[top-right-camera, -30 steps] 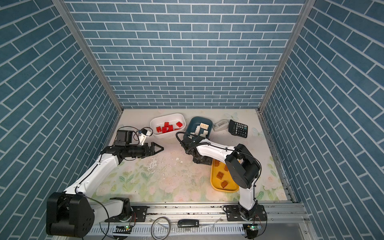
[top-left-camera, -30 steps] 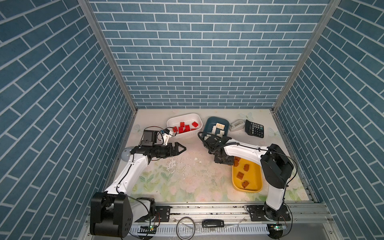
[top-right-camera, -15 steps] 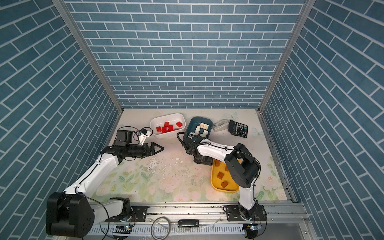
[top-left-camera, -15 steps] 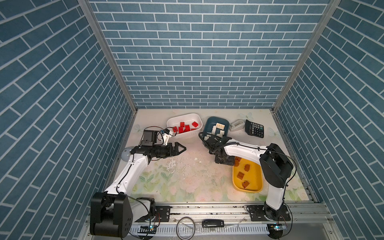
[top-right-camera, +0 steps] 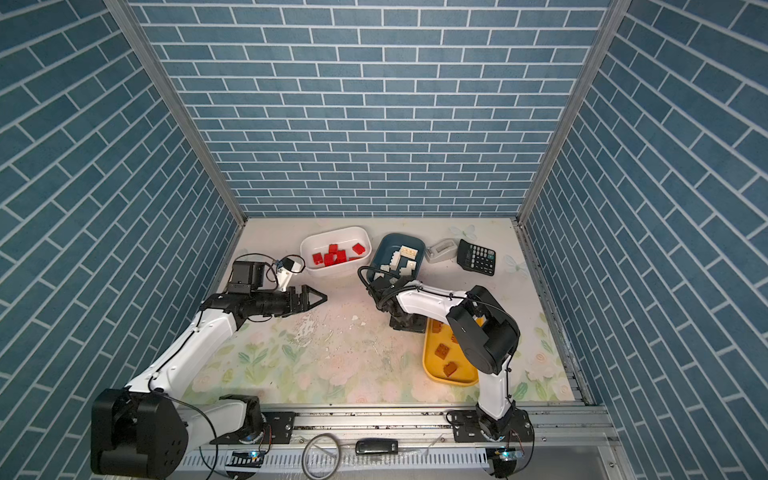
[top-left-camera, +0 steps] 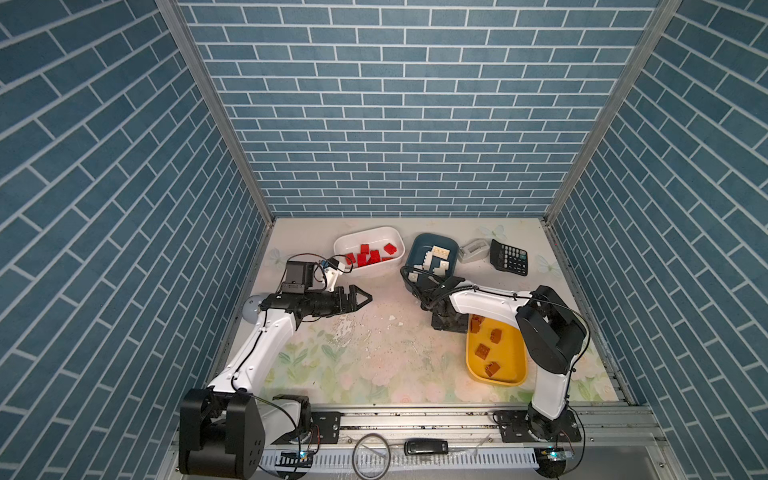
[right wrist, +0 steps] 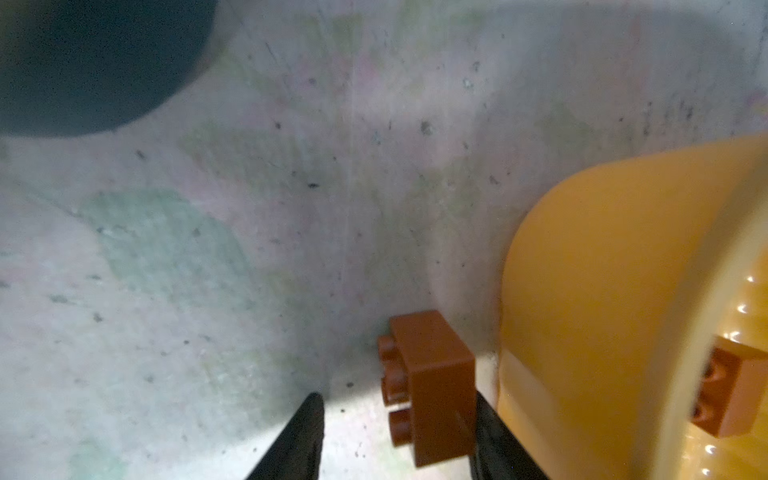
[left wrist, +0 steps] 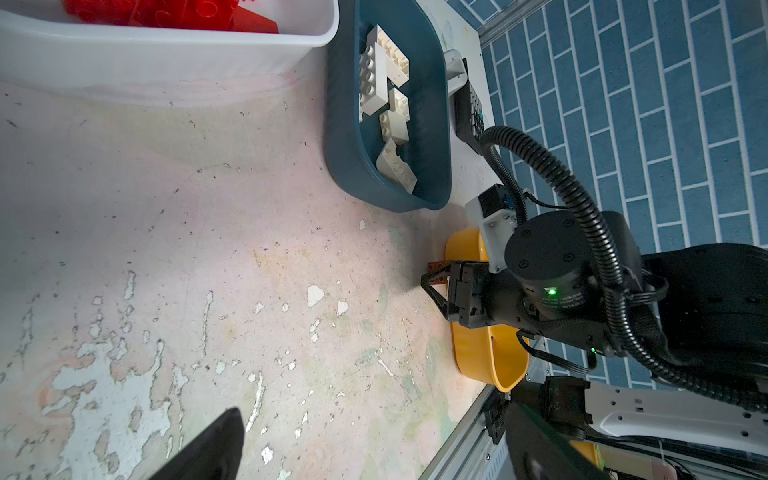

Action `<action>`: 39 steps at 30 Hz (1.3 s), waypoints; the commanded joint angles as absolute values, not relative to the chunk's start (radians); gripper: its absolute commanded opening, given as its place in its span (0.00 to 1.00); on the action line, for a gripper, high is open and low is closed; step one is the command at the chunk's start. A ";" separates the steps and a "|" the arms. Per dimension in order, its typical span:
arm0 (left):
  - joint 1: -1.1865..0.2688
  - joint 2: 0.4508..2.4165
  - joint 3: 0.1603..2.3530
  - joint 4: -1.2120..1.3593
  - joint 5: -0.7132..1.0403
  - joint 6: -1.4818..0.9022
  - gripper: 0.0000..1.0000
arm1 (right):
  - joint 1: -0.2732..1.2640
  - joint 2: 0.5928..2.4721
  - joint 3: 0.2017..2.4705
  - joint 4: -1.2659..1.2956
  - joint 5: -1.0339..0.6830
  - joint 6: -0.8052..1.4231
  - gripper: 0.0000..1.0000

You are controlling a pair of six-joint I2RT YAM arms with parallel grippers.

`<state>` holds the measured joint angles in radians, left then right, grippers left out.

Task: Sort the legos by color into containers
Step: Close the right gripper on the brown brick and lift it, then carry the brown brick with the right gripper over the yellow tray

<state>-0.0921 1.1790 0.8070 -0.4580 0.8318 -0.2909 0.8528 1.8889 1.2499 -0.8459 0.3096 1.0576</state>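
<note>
Brown brick (right wrist: 432,386) on the table (right wrist: 291,208), between right gripper's (right wrist: 395,399) part-open jaws, not gripped: touching one finger, gap at the other, studs facing gap. Yellow tub (right wrist: 582,291) just outside the touching finger.

White tub (top-left-camera: 357,237) holding red legos (top-left-camera: 368,257), teal tub (top-left-camera: 419,249) cream legos (top-left-camera: 439,252), yellow tub (top-left-camera: 508,350) brown legos (top-left-camera: 482,351)

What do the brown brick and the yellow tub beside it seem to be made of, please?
The brown brick looks like hard moulded plastic, smooth, with crisp edges and studs. The yellow tub is probably plastic too, glossy: glints along its rounded rim.
</note>
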 commanded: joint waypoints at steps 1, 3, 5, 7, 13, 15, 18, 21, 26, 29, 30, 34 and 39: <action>-0.098 1.162 0.795 -0.473 0.836 -0.274 1.00 | 0.844 1.901 1.240 -0.832 0.307 1.050 0.49; -0.098 1.161 0.795 -0.477 0.836 -0.272 1.00 | 0.841 1.902 1.239 -0.828 0.311 1.040 0.45; -0.098 1.162 0.794 -0.480 0.833 -0.269 1.00 | 0.832 1.904 1.235 -0.824 0.313 1.035 0.43; -0.098 1.163 0.793 -0.479 0.834 -0.268 1.00 | 0.827 1.902 1.225 -0.805 0.305 1.030 0.40; -0.098 1.160 0.798 -0.485 0.833 -0.265 1.00 | 0.822 1.895 1.233 -0.810 0.318 0.991 0.26; -0.098 1.160 0.799 -0.483 0.833 -0.269 1.00 | 0.818 1.879 1.238 -0.822 0.326 0.979 0.23; -0.098 1.159 0.795 -0.478 0.831 -0.273 1.00 | 0.816 1.842 1.243 -0.841 0.322 0.972 0.22; -0.098 1.158 0.798 -0.474 0.832 -0.277 1.00 | 0.816 1.787 1.260 -0.889 0.323 0.973 0.21; -0.098 1.145 0.798 -0.447 0.849 -0.310 1.00 | 0.789 1.634 1.236 -0.993 0.335 0.965 0.22; -0.098 1.130 0.790 -0.426 0.859 -0.333 1.00 | 0.747 1.528 1.215 -1.050 0.339 0.951 0.22; -0.098 1.125 0.787 -0.419 0.861 -0.339 1.00 | 0.729 1.493 1.206 -1.071 0.341 0.945 0.22; -0.098 1.123 0.780 -0.404 0.870 -0.348 1.00 | 0.634 1.392 1.115 -1.047 0.295 0.880 0.22; -0.098 1.143 0.774 -0.367 0.868 -0.362 1.00 | 0.546 1.353 1.026 -0.896 0.223 0.788 0.25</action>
<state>-0.0925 1.1355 0.7879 -0.4042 0.8562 -0.3519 0.5694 1.3640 1.0580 -0.9585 0.2741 0.8543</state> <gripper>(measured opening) 0.996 0.259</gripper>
